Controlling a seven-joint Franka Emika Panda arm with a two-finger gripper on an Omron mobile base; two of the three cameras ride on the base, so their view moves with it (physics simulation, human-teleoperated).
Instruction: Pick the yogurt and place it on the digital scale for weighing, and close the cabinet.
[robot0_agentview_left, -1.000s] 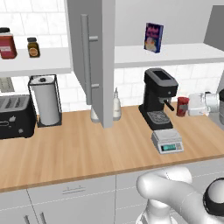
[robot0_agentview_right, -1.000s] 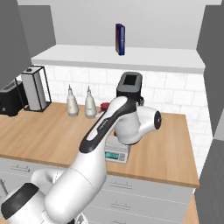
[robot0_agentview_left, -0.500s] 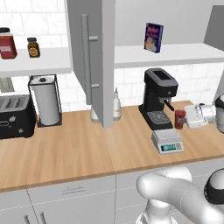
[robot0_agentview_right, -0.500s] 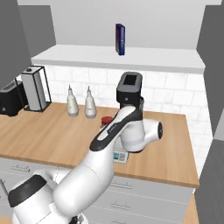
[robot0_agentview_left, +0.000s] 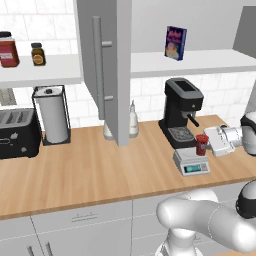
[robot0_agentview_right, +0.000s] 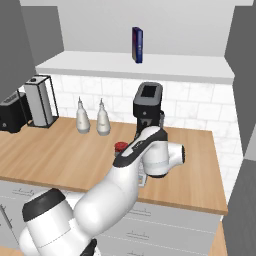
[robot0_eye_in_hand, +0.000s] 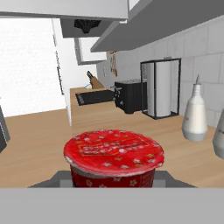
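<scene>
Over the last second the tool (robot0_agentview_left: 206, 144) had carried the yogurt (robot0_agentview_left: 201, 144) toward the front and slightly left in the left base view, from beside the coffee machine (robot0_agentview_left: 181, 112) at the far right to a spot directly above the digital scale (robot0_agentview_left: 191, 162). The white wrist, which a second earlier was mostly cut off at the picture's edge, now reached in level from the right. In the right base view the arm had swung across and hid most of the scale; the yogurt (robot0_agentview_right: 120, 147) peeked out to the left of the forearm.

The tool appeared clamped on the yogurt, though its fingers were hidden in the base views; the hand view showed them on either side of the cup, closed on it. In the hand view the yogurt (robot0_eye_in_hand: 113, 157) sat close against the camera, its red foil lid patterned with small white specks; the lettering on it was too blurred to read. Whether the cup touched the scale's plate or hung just above it could not be told.

The cabinet (robot0_agentview_left: 106, 65) door stood open, edge-on, its long bar handle facing the camera. The blue box (robot0_agentview_left: 175, 43) on the shelf bore a picture but no legible writing. The worktop (robot0_agentview_left: 100, 175) had not changed.
</scene>
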